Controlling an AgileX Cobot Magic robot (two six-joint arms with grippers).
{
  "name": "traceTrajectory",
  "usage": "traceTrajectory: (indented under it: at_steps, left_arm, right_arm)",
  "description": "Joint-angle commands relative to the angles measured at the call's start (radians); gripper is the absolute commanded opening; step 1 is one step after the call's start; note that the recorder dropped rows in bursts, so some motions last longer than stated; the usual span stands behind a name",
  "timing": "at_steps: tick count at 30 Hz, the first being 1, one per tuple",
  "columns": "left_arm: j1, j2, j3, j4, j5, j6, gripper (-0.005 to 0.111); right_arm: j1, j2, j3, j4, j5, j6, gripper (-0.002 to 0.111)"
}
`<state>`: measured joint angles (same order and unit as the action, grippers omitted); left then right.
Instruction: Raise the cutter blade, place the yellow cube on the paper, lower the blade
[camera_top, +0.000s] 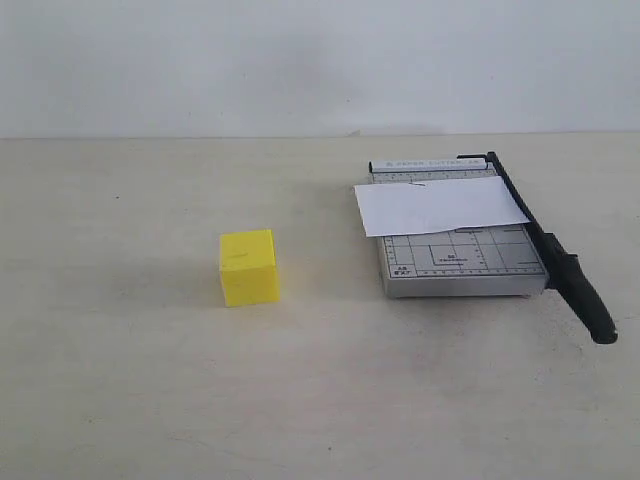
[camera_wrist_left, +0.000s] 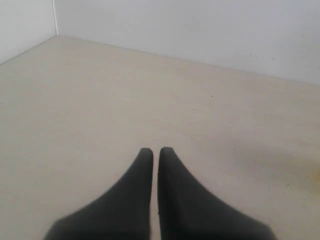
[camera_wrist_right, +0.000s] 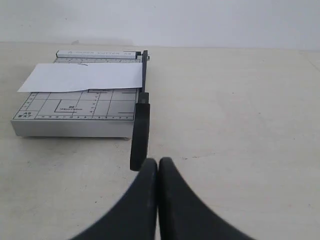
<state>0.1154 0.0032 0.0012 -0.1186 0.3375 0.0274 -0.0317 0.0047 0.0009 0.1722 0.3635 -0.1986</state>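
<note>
The cutter blade lay flat along the right edge of the grey base. Its thick handle stuck out past the base's near corner. The paper sat slightly askew across the back half of the base, overhanging on the left. The yellow cube stood on the table, well apart to the left of the cutter.

To my eye the blade looked stiff and hinged at the far end, so the rounded handle seemed the place to take it. There it overhung the base and left room for fingers on both sides. It looked smooth and might slip, and the small base might tip or slide when the blade was lifted. The cube seemed rigid and light, easy to pinch by two opposite flat faces. The paper looked flimsy and likely to skid under it.

The right gripper had its fingers pressed together around nothing, just short of the handle's end. The left gripper was closed to a sliver and empty, over bare table.

Only the exterior view showed the whole cube and the whole layout, but neither gripper. The right wrist view showed how the gripper lined up with the handle. The left wrist view gave only tabletop, wall and a sliver of the cube at the right edge.
</note>
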Motion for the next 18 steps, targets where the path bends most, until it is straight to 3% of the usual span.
traceTrajectory:
  at_steps: [1, 9, 15, 18]
  left_arm:
    - [-0.007, -0.003, -0.001, -0.003, -0.006, -0.009, 0.004]
    - [-0.007, -0.003, -0.001, -0.003, -0.006, -0.009, 0.004]
    - [-0.007, -0.003, -0.001, -0.003, -0.006, -0.009, 0.004]
    - [-0.007, -0.003, -0.001, -0.003, -0.006, -0.009, 0.004]
  right_arm:
    - [-0.006, -0.005, -0.001, 0.000, -0.008, -0.006, 0.000]
    - [-0.006, -0.005, -0.001, -0.011, -0.018, -0.147, 0.000]
    - [-0.006, -0.005, -0.001, 0.008, -0.121, -0.138, 0.000]
    - [-0.006, -0.005, -0.001, 0.133, -0.147, -0.054, 0.000]
